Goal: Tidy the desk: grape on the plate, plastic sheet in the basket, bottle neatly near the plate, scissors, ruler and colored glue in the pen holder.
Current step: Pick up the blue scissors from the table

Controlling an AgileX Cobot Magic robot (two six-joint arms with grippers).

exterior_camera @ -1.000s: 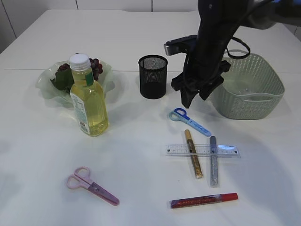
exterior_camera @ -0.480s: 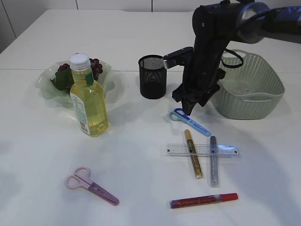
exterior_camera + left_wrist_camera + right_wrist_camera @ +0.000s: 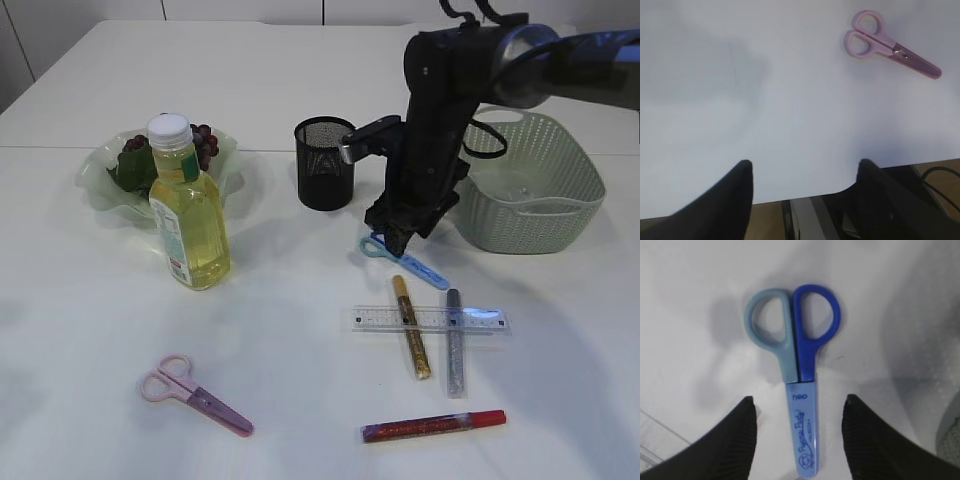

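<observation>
Exterior: right hand (image 3: 398, 236) hanging low over blue scissors (image 3: 403, 259) on the desk (image 3: 300, 350), just right of the mesh pen holder (image 3: 325, 163); fingertips right at the scissor handles, contact unclear. Grapes (image 3: 200, 141) sitting in the plate (image 3: 100, 185), bottle (image 3: 188, 208) standing upright just in front of it. Basket (image 3: 535, 185) sitting at right, contents not discernible. Ruler (image 3: 430, 320) lying flat on top of a gold glue pen (image 3: 411, 328) and a silver glue pen (image 3: 454, 342); red glue pen (image 3: 432, 426) lying nearer the front edge. Pink scissors (image 3: 194, 394) lying front left, well apart.

Left wrist: left hand (image 3: 802, 192) standing wide, gripping nothing, over bare desk; pink scissors lying ahead at upper right.

Right wrist: right hand standing wide, fingers (image 3: 737, 432) straddling the capped blade of blue scissors, not touching it; handles pointing away.
</observation>
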